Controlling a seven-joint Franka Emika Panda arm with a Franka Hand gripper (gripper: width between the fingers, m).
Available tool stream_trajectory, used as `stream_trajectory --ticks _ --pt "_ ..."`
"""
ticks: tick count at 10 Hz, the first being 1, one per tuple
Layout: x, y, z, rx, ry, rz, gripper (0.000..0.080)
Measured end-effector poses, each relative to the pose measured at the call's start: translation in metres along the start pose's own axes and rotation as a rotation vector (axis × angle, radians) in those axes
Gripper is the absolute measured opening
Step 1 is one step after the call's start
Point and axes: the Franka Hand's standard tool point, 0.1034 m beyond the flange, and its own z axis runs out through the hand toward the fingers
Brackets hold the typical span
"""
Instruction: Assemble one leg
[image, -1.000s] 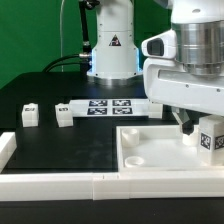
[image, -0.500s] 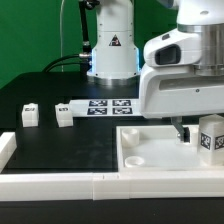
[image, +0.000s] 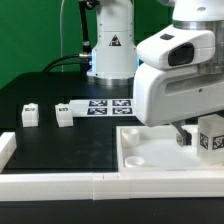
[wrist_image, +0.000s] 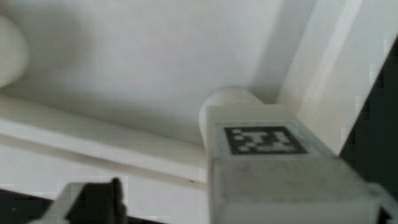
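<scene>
Black table (image: 60, 140), white tray (image: 150, 165); tagged leg (image: 211, 135) beside the jaws.

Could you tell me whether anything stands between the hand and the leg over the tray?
Nothing visible does. The hand is right at the leg over the tray; the arm hides its fingertips.

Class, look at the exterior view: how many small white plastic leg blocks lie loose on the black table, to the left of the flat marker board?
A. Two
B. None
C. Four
A: one small white tagged leg block and a second leg block sit side by side on the black table, left of the marker board in the exterior view.
</scene>
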Motion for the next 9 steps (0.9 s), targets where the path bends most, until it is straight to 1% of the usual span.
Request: stream_trajectory --ticks 1,2,5,6,9 --pt "0.0000 0.0001 0.0000 0.000 0.000 0.000 0.0395" --pt "0.0000 0.0000 0.0000 0.000 0.000 0.000 0.0289" --pt "0.0000 -0.0001 0.0000 0.001 0.000 0.035 0.0291" --pt "0.0012 -0.0019 -0.0003 0.010 0.014 0.188 0.0291" --pt "0.0001 -0.0082 0.0004 0.019 0.050 0.664 0.0291"
